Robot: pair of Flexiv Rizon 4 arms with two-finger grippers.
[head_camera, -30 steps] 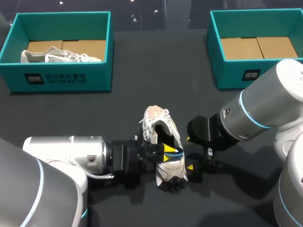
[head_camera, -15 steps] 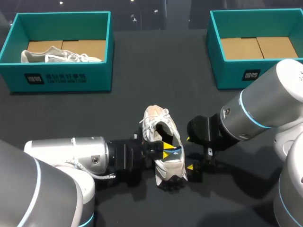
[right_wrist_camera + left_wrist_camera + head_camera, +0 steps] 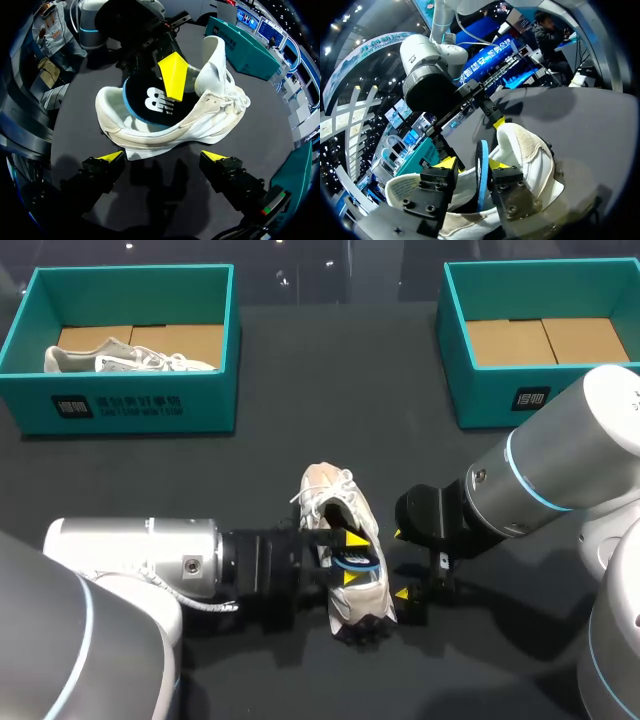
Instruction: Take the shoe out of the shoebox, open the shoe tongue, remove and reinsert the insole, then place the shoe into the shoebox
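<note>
The left fingers (image 3: 495,164) are parted around the dark, blue-edged insole (image 3: 481,170), which stands on edge between their yellow tips with its heel end lifted above the collar and its front part down inside the shoe (image 3: 325,490). In the right wrist view one yellow tip stands just clear of the insole's printed face. The shoe lies in the middle of the tabletop (image 3: 300,390), outside both boxes, toe toward 11 o'clock and heel toward 5 o'clock, tongue pulled up. The right fingers (image 3: 214,156) sit released at the shoe's 3 o'clock, both tips spaced along one side of the sole and neither touching it. The left shoebox (image 3: 130,400), at 10 o'clock from the shoe, holds a second shoe (image 3: 120,358); the right shoebox (image 3: 480,390), at 2 o'clock, shows only its cardboard floor. The step in hand looks like the insole work, though whether it is coming out or going back in cannot be judged from here. Either way, the insole should travel along the shoe's length, not sideways, so it does not fold against the collar. Since the light shoe may drag with it, closing the right fingers on the sole first would likely steady it.
</note>
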